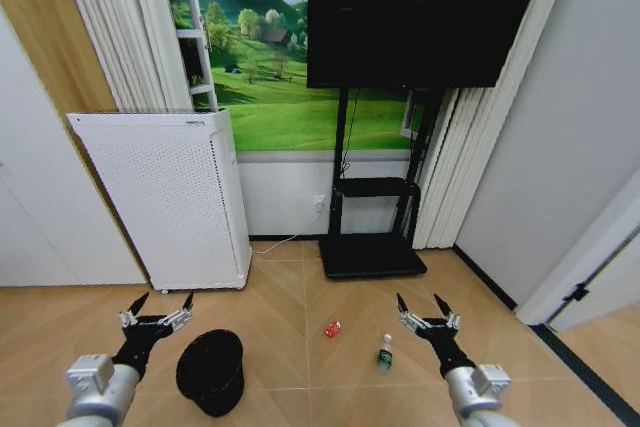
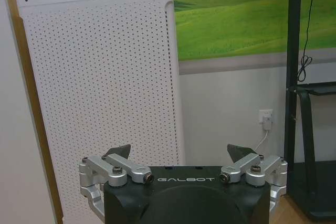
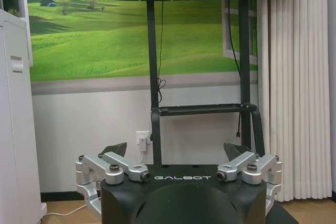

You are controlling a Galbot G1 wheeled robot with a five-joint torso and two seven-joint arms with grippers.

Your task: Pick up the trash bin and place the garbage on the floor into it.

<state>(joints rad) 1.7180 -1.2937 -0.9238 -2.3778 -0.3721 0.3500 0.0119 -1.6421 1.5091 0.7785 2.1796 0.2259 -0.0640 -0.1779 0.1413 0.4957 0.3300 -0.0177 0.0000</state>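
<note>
Two grippers hover low over the wooden floor (image 1: 300, 297), both spread wide and holding nothing. Farthest left, the left gripper (image 1: 160, 304) hangs in front of the white perforated cabinet (image 1: 165, 197), its fingers (image 2: 118, 151) parted. Just to its right stands the trash bin (image 1: 211, 371), a black tapering basket on the floor, close beside that gripper but not touched. Further right, near the middle of the floor, lies a small red piece (image 1: 333, 328). Next comes a little clear bottle with a green label (image 1: 385, 353), just left of the right gripper (image 1: 422, 304), whose fingers (image 3: 114, 148) likewise stand apart, facing the black television stand (image 1: 372, 237).
</note>
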